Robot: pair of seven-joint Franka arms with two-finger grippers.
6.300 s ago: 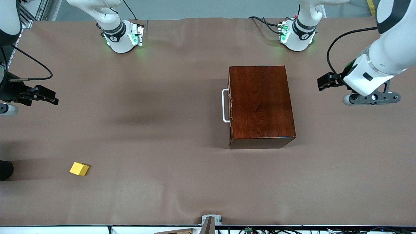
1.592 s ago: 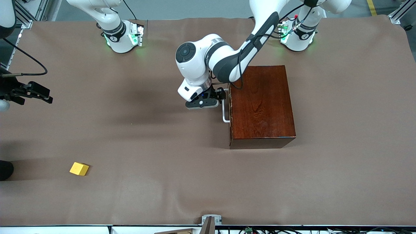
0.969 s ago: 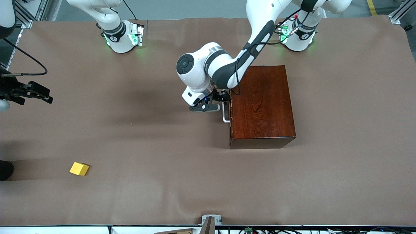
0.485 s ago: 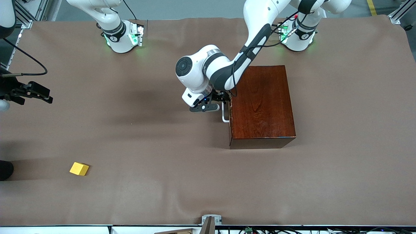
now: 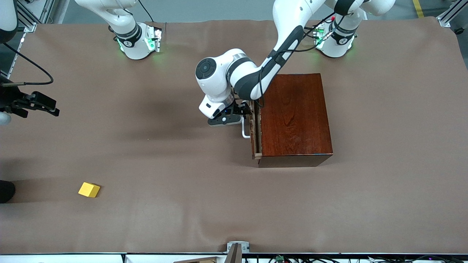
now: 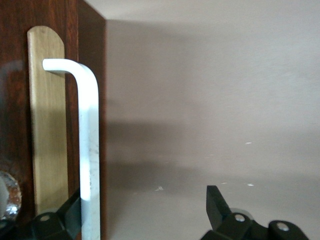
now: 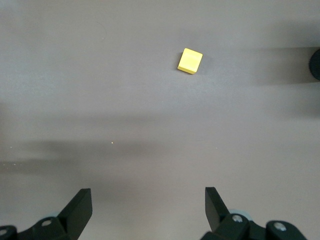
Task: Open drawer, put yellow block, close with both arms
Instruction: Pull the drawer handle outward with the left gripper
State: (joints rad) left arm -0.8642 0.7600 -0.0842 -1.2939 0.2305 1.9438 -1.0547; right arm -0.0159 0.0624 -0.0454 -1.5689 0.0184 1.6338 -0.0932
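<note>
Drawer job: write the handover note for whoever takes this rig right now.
Left gripper: open, one finger hooked inside the white handle, nothing clamped.
Right gripper: open, empty, waiting above the table at the right arm's end.
Drawer: pulled out only a crack from the dark wooden box.
Yellow block: untouched on the table, nearer the front camera, toward the right arm's end.
Left to do: finish opening, place the block inside, close with both arms.

High front overview, two close wrist views
</note>
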